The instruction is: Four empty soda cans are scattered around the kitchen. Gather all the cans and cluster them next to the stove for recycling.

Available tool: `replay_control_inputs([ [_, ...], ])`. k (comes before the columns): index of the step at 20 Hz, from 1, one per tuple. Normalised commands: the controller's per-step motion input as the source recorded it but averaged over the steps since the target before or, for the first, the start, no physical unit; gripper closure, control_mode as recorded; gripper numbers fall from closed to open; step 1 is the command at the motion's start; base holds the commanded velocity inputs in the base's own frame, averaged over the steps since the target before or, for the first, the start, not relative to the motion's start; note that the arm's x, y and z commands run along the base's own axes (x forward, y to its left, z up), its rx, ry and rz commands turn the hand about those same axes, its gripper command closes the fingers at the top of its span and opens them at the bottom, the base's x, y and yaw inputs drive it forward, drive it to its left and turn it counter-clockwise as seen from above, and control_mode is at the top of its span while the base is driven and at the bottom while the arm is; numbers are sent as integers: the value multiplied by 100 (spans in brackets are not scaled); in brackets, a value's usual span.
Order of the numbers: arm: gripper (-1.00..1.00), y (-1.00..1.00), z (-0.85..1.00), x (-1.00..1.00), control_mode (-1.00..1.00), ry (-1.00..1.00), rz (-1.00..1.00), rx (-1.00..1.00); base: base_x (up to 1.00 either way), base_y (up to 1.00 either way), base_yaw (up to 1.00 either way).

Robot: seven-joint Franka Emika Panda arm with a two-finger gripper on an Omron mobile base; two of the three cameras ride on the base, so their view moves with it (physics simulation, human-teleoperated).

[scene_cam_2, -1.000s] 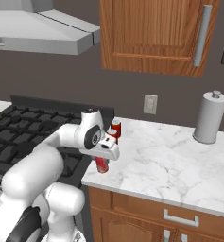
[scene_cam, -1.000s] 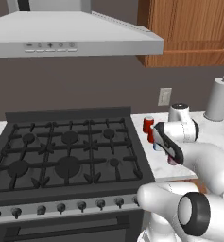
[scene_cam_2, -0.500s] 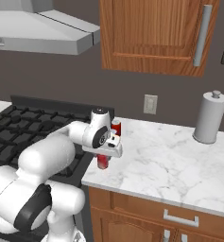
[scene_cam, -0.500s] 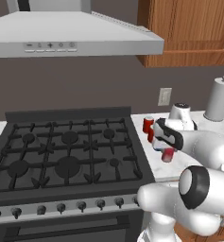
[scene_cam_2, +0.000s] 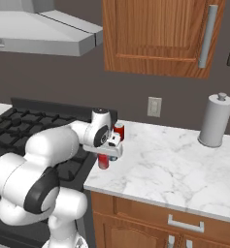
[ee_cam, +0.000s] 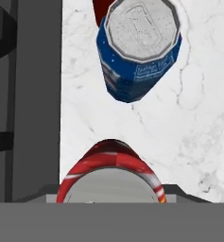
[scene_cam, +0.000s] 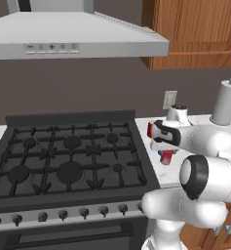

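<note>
1 red soda can (scene_cam_2: 103, 161) is clamped in the gripper (scene_cam_2: 106, 156), hanging under the hand just above the near-left edge of the marble counter (scene_cam_2: 174, 164), right beside the stove (scene_cam: 68, 156). If I were doing this step, I'd lower it straight down so the base lands flat, well in from the counter's edge, and only then let go. Watch the neighbours though: the hand view shows a blue can (ee_cam: 138, 52) standing just beyond, with another red one (scene_cam_2: 119, 131) peeking out behind it. Keep the held can close to them but not bumping, or the cluster tips over.
</note>
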Motion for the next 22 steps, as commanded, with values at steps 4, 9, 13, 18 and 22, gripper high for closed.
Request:
replay_control_inputs([
  [4,100,-1,-17,0,-100,0,0,0,0,0,0],
  [9,100,-2,-16,0,-100,-3,0,0,0,0,0],
  [13,100,-1,-24,0,-100,-4,0,1,0,0,0],
  [18,100,-2,-27,0,-100,-5,0,3,0,0,0],
  [22,-100,0,-18,0,-100,-3,0,4,0,0,0],
])
